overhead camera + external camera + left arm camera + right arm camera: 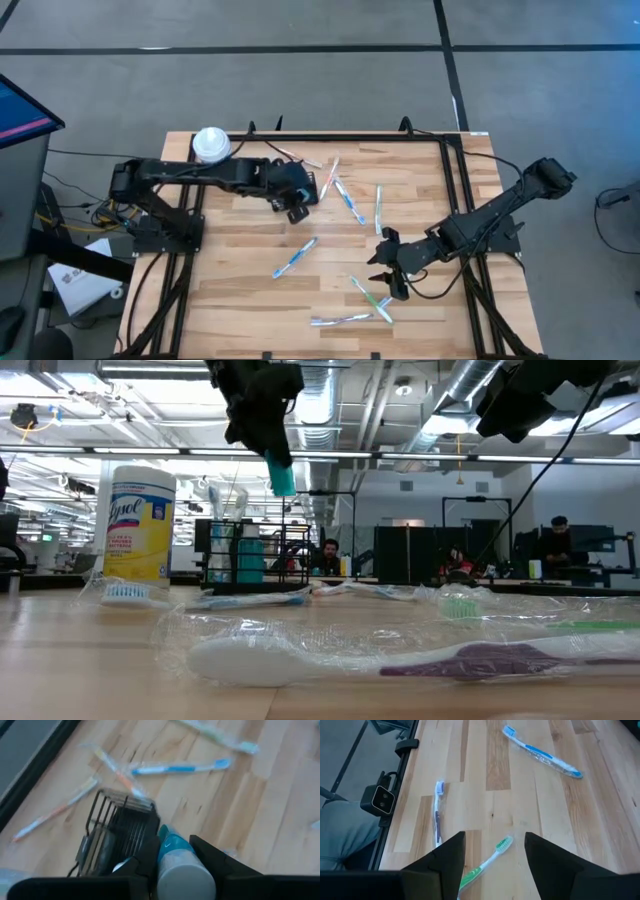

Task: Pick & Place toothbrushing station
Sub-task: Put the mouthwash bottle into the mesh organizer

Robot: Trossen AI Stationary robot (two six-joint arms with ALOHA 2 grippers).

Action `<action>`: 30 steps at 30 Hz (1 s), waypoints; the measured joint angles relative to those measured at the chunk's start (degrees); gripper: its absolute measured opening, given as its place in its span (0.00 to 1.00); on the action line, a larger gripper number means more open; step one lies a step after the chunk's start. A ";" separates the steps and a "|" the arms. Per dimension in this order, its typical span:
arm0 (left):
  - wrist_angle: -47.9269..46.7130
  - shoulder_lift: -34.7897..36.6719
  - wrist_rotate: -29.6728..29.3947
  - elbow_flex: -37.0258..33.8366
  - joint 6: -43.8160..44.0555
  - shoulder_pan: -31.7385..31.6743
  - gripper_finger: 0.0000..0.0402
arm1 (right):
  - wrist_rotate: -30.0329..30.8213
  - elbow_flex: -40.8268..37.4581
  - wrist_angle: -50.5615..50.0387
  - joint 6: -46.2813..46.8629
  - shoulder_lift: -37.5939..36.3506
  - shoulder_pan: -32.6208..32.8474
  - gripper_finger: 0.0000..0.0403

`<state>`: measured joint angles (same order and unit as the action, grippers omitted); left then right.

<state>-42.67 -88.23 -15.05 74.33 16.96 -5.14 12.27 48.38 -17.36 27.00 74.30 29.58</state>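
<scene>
Nearest, the right claw (494,865) hangs with jaws spread over a green toothbrush (485,864) on the bench (250,300), holding nothing. Farther back on the left, the left claw (175,851) is clamped on a teal-capped tube (176,865), poised above the caddy (117,837). That wire caddy looks light and stiff; take it by a rim wire, I'd say.

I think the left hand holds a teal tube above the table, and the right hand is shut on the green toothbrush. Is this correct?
Not quite. The right hand is open above the green toothbrush, not shut on it, as the right wrist view shows. The left hand does hold the teal tube above the table.
</scene>
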 joint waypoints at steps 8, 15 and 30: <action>0.01 -0.09 0.04 -1.08 -0.03 -3.02 0.20 | 0.00 0.00 0.26 -0.01 -0.02 -0.04 0.46; 0.03 -0.24 0.06 -1.08 0.01 -5.55 0.20 | 0.02 0.00 0.25 -0.02 -0.02 -0.04 0.45; 0.08 -0.28 0.89 -1.08 -0.01 -6.98 0.20 | 0.02 0.00 0.25 -0.02 -0.02 -0.04 0.44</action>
<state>-42.59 -88.51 -14.15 73.25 16.95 -12.12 12.29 48.38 -17.10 26.98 74.28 29.54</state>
